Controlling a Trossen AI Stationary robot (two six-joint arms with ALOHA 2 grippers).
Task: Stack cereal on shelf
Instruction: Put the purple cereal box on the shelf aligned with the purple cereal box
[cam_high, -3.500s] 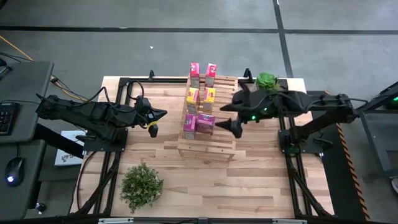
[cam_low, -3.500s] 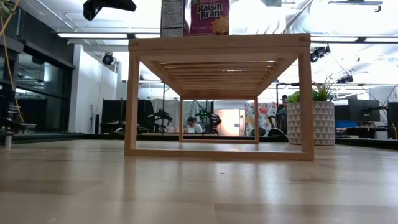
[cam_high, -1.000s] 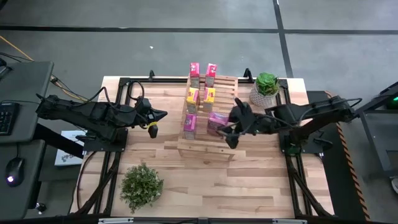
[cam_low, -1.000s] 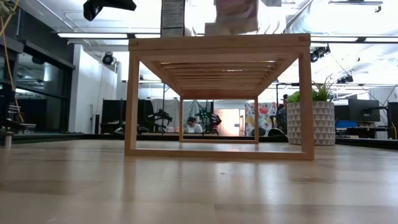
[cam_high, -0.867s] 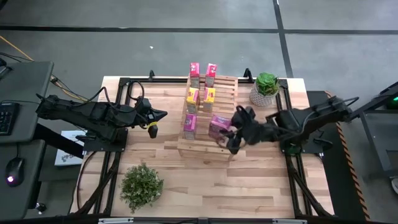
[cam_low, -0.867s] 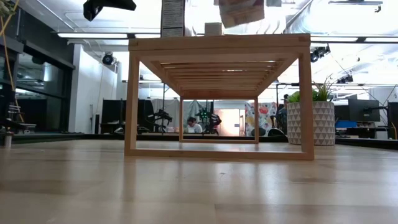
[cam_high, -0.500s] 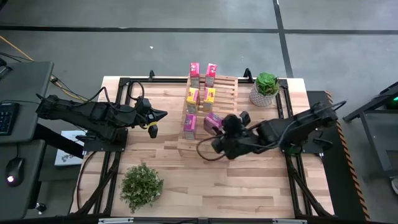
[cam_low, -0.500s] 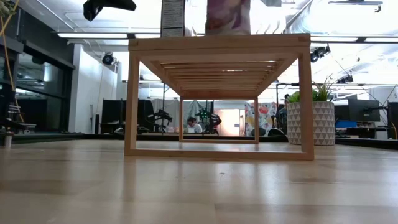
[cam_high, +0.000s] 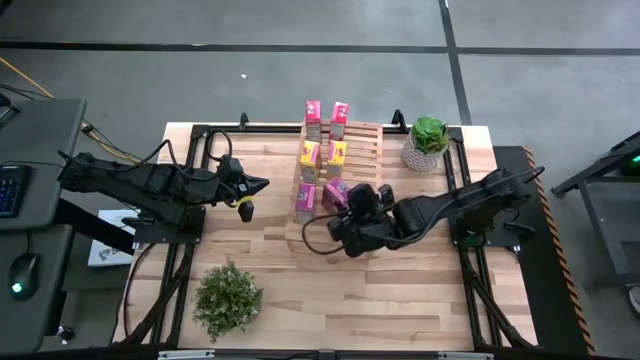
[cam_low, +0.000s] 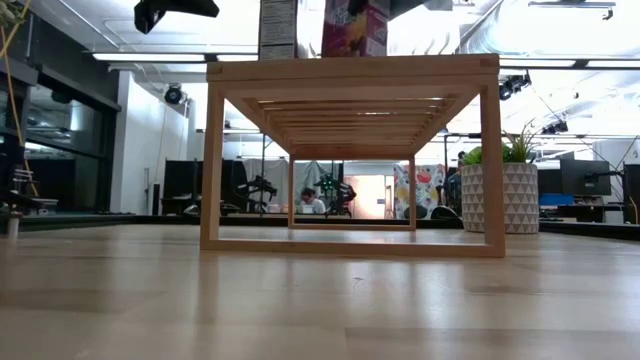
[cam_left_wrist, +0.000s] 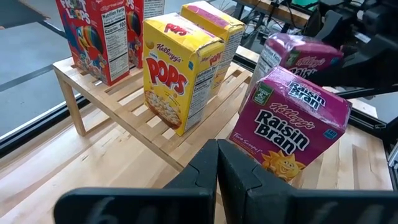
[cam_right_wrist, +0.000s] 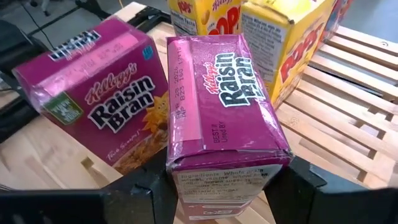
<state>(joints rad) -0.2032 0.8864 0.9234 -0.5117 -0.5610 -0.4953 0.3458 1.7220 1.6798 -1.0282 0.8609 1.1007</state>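
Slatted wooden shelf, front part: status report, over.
Right gripper clamped on a magenta Raisin Bran box, over the light-wood slatted shelf. Left gripper shut, empty, parked left of the shelf. Second Raisin Bran box close alongside.

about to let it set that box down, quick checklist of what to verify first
1. Grip: right gripper shut on the held Raisin Bran box, fingers on both sides. ok
2. Box upright: it leans in the left wrist view. not ok
3. Neighbour: the other Raisin Bran box stands close beside it; whether they touch, cannot tell
4. Landing spot: the box is over the shelf top; whether it rests on the slats, cannot tell
5. Pops boxes behind stand upright, undisturbed. ok
6. Left gripper shut, off to the shelf's left side, out of the way. ok
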